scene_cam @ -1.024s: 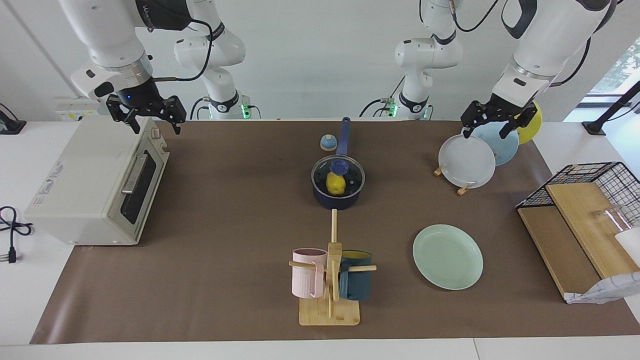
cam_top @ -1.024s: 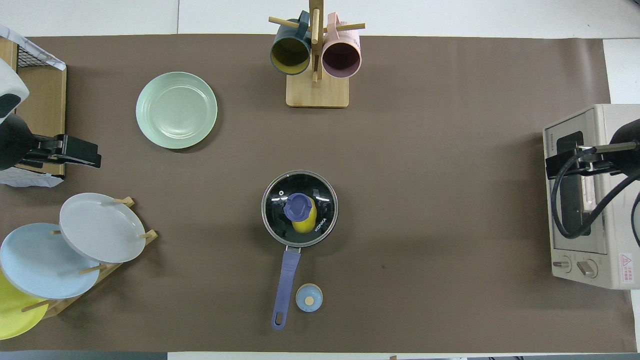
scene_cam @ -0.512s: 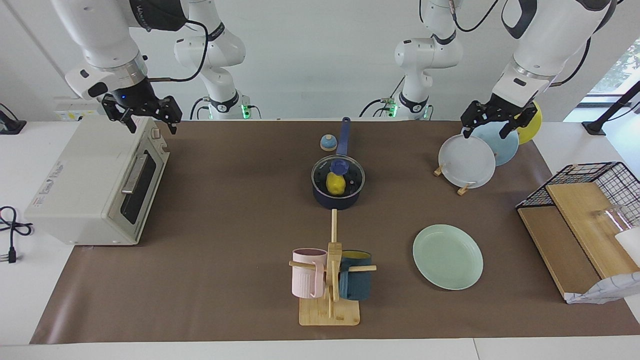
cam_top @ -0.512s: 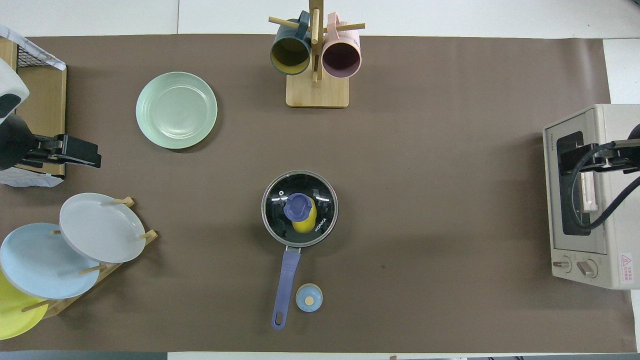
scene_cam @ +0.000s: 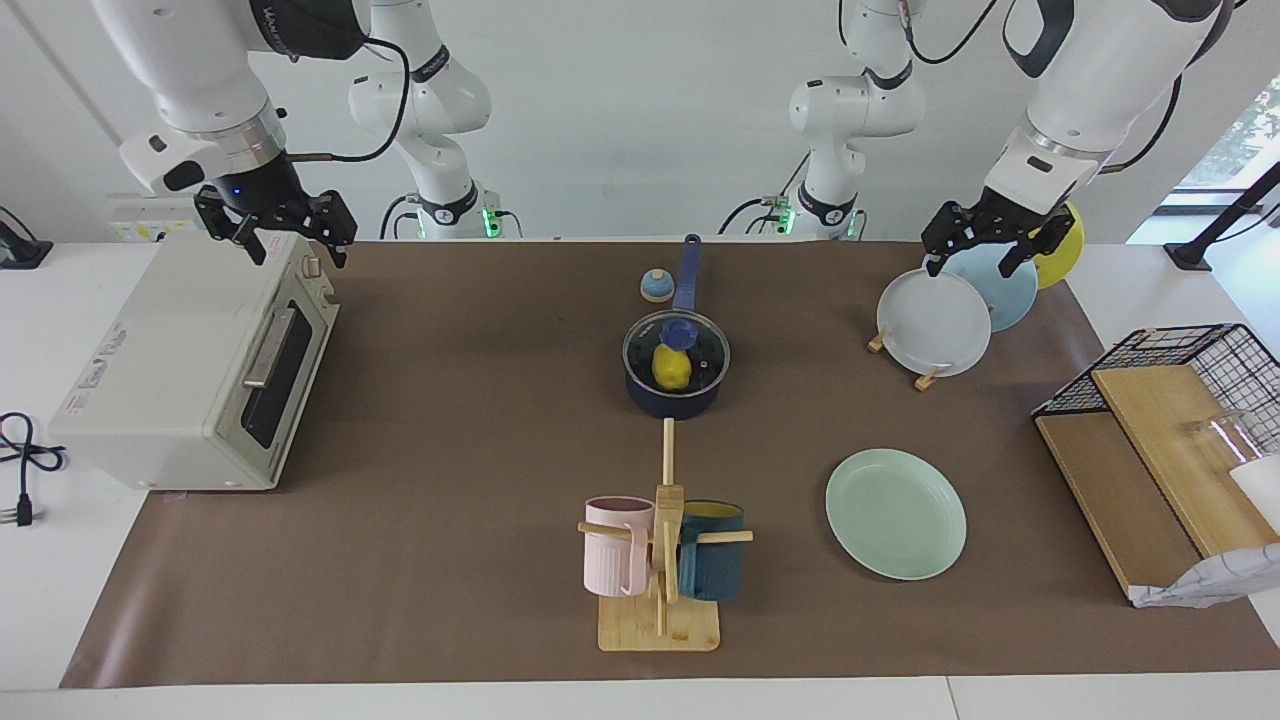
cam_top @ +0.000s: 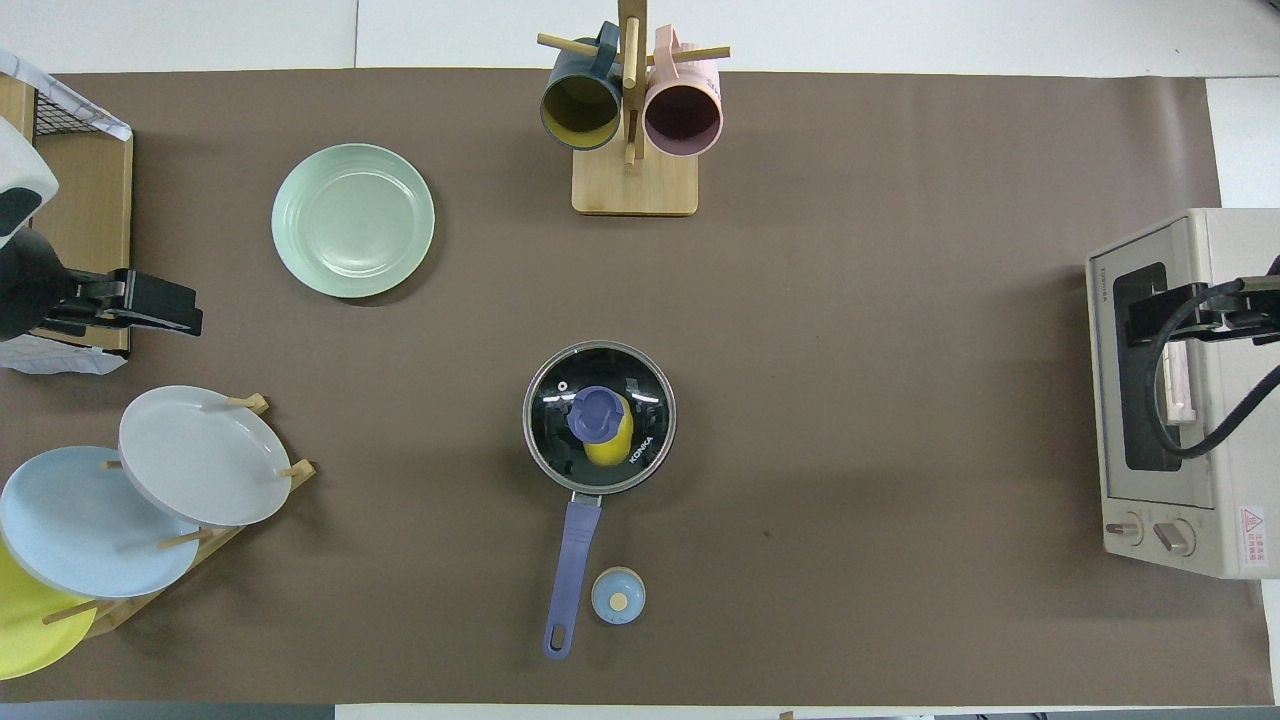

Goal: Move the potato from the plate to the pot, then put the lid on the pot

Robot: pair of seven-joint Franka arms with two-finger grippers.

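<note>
The dark navy pot (scene_cam: 676, 403) stands mid-table, its long blue handle (cam_top: 572, 560) pointing toward the robots. The glass lid (scene_cam: 703, 352) with its blue knob (cam_top: 596, 413) sits on the pot. The yellow potato (scene_cam: 671, 368) lies inside the pot and shows through the glass, also in the overhead view (cam_top: 612, 448). The mint-green plate (scene_cam: 895, 513) lies bare, farther from the robots, toward the left arm's end. My right gripper (scene_cam: 298, 256) is open and empty, raised over the toaster oven. My left gripper (scene_cam: 972, 262) is open and empty, raised over the plate rack.
A toaster oven (scene_cam: 190, 370) stands at the right arm's end. A mug tree (scene_cam: 660, 560) with a pink and a teal mug stands farther out than the pot. A small bell (scene_cam: 656, 286) sits beside the pot's handle. A plate rack (scene_cam: 935, 320) and a wire basket (scene_cam: 1160, 345) fill the left arm's end.
My right gripper has drawn back a little further over the toaster oven. The left arm, pot, lid and potato have not moved.
</note>
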